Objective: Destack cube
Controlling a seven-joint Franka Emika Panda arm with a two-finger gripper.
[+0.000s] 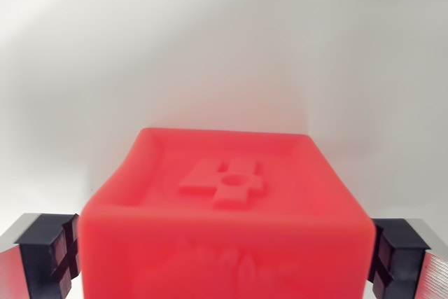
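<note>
The red, matt, soft-looking plastic cube (pixel 224 208) with its embossed top sits between black plastic finger pads (pixel 52 253) backed by ridged grey metal.

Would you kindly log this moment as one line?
cube: red, between pads | tool: pads beside both sides, contact unclear | surface: white

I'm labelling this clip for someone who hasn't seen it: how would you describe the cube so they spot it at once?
Against the plain white surface that fills the wrist view, look low in the middle, between the two dark fingertips of the end effector. There sits the red cube, the only coloured thing in view, its recessed top bearing a raised cross-like shape with a round hole.
</note>
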